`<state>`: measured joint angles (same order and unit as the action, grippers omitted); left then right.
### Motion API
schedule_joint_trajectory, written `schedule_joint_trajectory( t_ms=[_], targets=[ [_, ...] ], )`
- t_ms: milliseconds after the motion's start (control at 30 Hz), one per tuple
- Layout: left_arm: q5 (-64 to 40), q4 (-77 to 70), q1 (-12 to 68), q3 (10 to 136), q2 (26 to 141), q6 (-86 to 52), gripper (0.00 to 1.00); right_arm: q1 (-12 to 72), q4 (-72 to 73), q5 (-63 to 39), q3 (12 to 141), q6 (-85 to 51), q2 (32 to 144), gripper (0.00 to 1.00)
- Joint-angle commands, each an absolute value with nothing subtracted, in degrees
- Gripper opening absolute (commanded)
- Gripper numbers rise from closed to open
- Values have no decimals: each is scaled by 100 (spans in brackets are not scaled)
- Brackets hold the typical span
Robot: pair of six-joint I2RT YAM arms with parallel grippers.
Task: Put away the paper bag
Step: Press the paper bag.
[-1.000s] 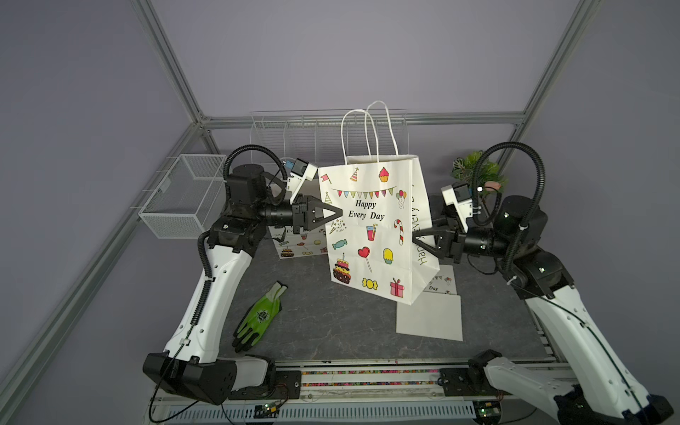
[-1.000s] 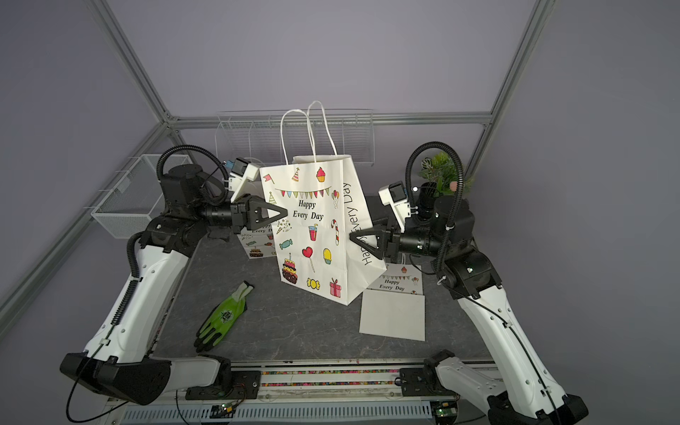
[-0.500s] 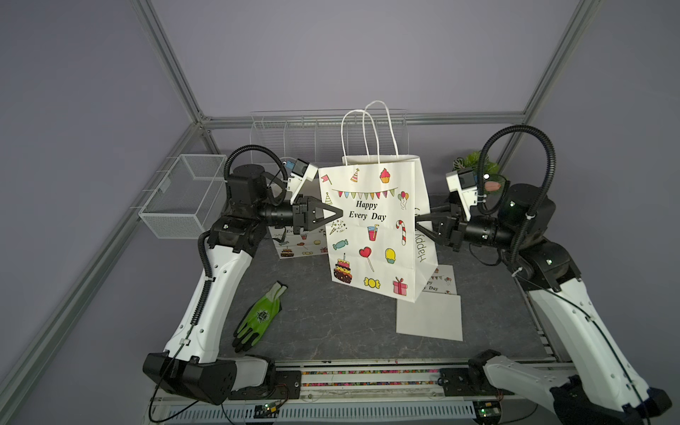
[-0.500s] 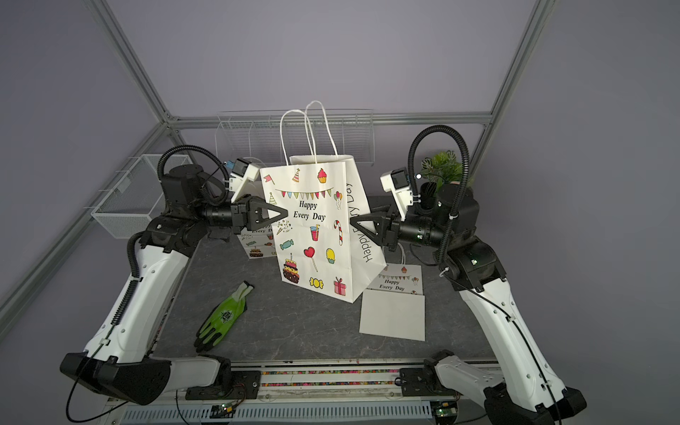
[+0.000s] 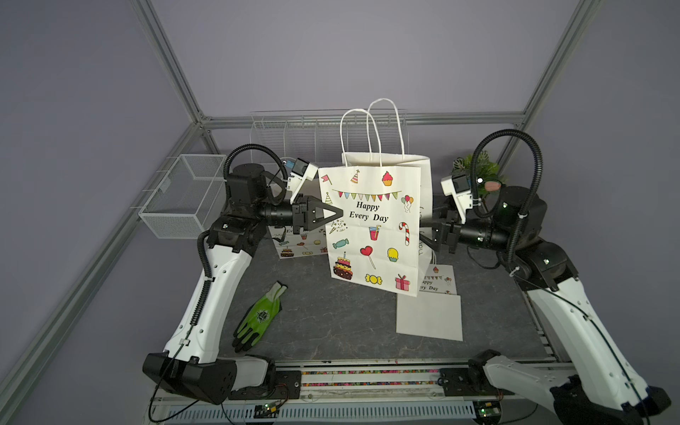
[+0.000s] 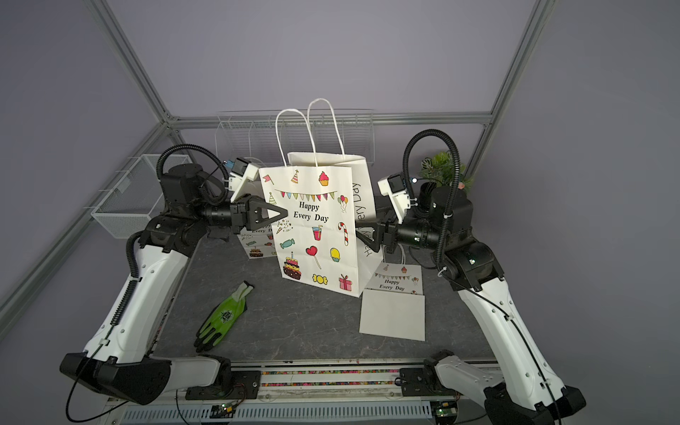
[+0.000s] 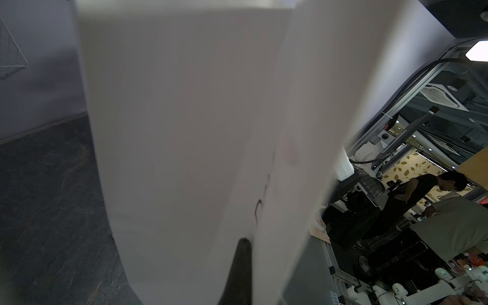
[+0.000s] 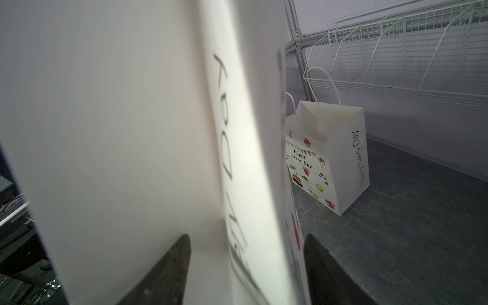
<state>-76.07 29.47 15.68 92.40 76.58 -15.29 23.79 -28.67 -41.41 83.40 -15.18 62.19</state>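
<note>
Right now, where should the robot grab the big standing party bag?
Probably its narrow right side panel, coming in level from the right. The paper bag stands upright, so that thin panel's fold lies between the jaws of the open right gripper.

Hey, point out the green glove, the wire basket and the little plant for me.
Glove (image 5: 260,315): in a top view, on its green palm.
Basket (image 5: 176,200): in a top view, on its mesh side wall.
Plant (image 6: 442,166): in a top view, on its leaves.
</note>
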Motion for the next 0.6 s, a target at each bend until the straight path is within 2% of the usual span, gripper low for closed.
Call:
schedule_joint_trajectory(
  t_ms=[0,67,100,200,433,567],
  targets=[
    [-7740,2996,1589,9422,7619,-1415,0,2382,-3266,-3819,8140,-1310,5773,97],
    [-7775,2988,1583,9437,7595,-1414,0,2358,-3401,-3691,7997,-1309,5518,89],
    [-7800,2989,1590,9445,7589,-1420,0,2341,-3463,-3626,7939,-1327,5393,89],
    [-7835,2977,1591,9459,7564,-1425,0,2318,-3445,-3635,7836,-1475,5077,89],
    [-7907,2929,1586,9439,7524,-1453,0,2328,-2518,-4450,7552,-2246,4902,89],
    [-7945,2927,1587,9439,7481,-1459,0,2329,-2899,-3970,7610,-1967,4809,89]
  ],
)
